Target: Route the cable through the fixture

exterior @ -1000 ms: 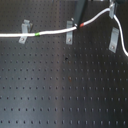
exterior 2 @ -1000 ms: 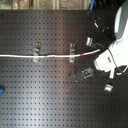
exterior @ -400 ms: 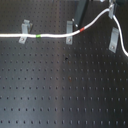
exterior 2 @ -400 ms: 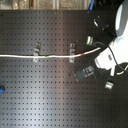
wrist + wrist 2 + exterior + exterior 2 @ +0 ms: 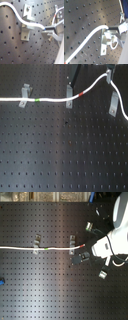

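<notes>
The white cable [image 5: 55, 101] runs in from the first exterior view's left, past a green band [image 5: 37, 100] and a red band [image 5: 80, 95]. It climbs to the top right, then drops off the right edge. It crosses the left clip [image 5: 24, 95] and the middle clip [image 5: 70, 96] and passes beside the right clip [image 5: 114, 104]. My gripper [image 5: 79, 257] is shut on the cable [image 5: 22, 21] just past a clip [image 5: 27, 25]. The second wrist view shows the cable [image 5: 91, 35] entering the gripper [image 5: 111, 31] above a clip [image 5: 105, 43]. I cannot tell whether the cable is seated in the clips.
The black perforated board [image 5: 60, 154] fills the view. In the second exterior view, metal parts of my arm show at the upper right [image 5: 89, 226] and lower right [image 5: 103, 273]. A small blue object [image 5: 1, 282] lies at the left edge. The white arm body [image 5: 107, 244] hangs over the right side.
My gripper has edged slightly toward the second exterior view's left, still holding the cable. The cable's run across the clips looks almost the same.
</notes>
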